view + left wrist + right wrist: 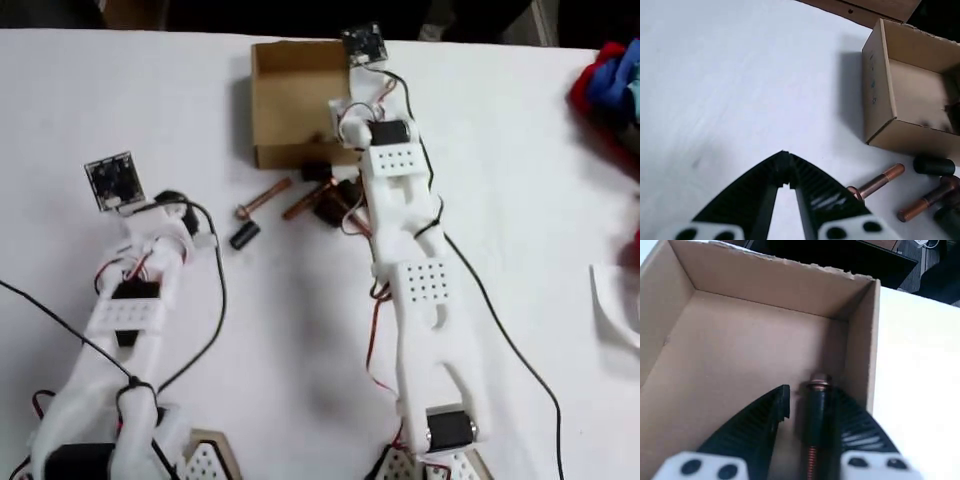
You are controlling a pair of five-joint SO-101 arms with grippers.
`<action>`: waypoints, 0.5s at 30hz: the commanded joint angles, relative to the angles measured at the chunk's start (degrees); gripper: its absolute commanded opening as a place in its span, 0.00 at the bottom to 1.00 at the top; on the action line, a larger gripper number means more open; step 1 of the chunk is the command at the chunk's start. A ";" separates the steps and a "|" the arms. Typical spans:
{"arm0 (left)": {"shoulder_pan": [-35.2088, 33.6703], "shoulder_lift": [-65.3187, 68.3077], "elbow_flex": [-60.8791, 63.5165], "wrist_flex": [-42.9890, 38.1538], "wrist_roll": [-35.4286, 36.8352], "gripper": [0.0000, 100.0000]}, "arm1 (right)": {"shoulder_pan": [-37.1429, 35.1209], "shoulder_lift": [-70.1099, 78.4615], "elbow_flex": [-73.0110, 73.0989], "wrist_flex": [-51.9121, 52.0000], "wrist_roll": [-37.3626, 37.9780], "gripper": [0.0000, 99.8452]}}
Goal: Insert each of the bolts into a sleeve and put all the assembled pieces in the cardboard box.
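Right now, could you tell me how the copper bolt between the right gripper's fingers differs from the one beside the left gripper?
The copper bolt at the right gripper sits in a black sleeve; the copper bolt by the left gripper is bare. The first is over the brown cardboard box; the second lies on the white table. Both are copper-coloured.

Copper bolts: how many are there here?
3. First bolt and second bolt lie on the table by the cardboard box; sleeved bolt is in the box at the right gripper. Others may be hidden.
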 commanded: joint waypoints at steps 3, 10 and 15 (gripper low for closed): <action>-0.44 -0.18 -0.13 -1.14 -0.35 0.03 | 0.84 -1.71 -7.38 -0.48 0.44 0.02; -0.44 -0.18 -0.13 -1.14 -0.35 0.03 | 4.79 -1.45 -17.49 3.56 0.44 0.02; -0.44 -0.18 -0.13 -1.14 -0.35 0.03 | 9.71 -0.57 -16.62 9.10 0.44 0.02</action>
